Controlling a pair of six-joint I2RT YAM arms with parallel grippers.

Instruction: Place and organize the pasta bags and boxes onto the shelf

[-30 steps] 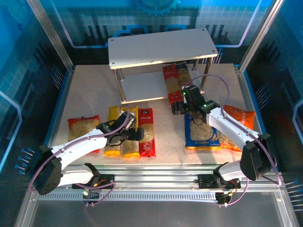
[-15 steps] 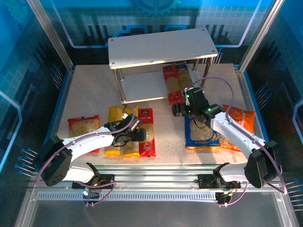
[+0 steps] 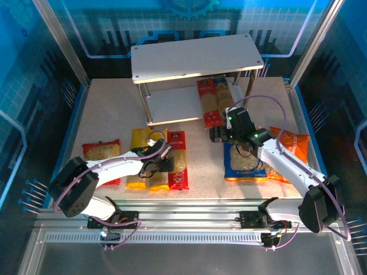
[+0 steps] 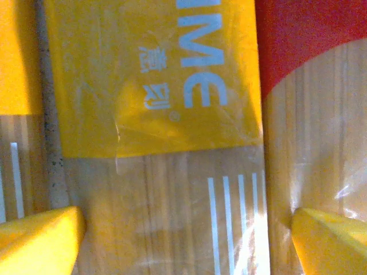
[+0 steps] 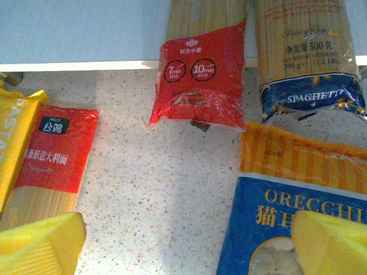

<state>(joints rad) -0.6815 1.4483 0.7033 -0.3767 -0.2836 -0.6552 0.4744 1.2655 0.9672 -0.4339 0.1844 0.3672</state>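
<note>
The two-tier shelf [image 3: 195, 56] stands at the back. A red pasta box [image 3: 208, 103] [image 5: 200, 74] and a blue one [image 3: 225, 94] [image 5: 309, 63] lie half on its lower board [image 5: 86, 28]. Two yellow boxes [image 3: 137, 157] [image 3: 157, 175] and a red box [image 3: 178, 163] lie side by side at front left. My left gripper [image 3: 162, 164] [image 4: 183, 246] is open, low over the inner yellow box [image 4: 160, 86], with a finger near each long edge. My right gripper [image 3: 221, 134] [image 5: 186, 246] is open above bare table beside the blue bag [image 3: 245, 163] [image 5: 275, 229]. The red bag [image 3: 102, 154] lies far left and the orange bag [image 3: 289, 148] far right.
Thin metal legs [image 3: 148, 106] hold up the shelf's top board. Blue walls and an aluminium frame [image 3: 304, 51] enclose the speckled table [image 3: 114, 109]. A rail [image 3: 189, 209] runs along the near edge.
My left gripper has come down lower, onto the inner yellow box, and its jaws have stayed open. My right gripper has drifted slightly right and towards me.
</note>
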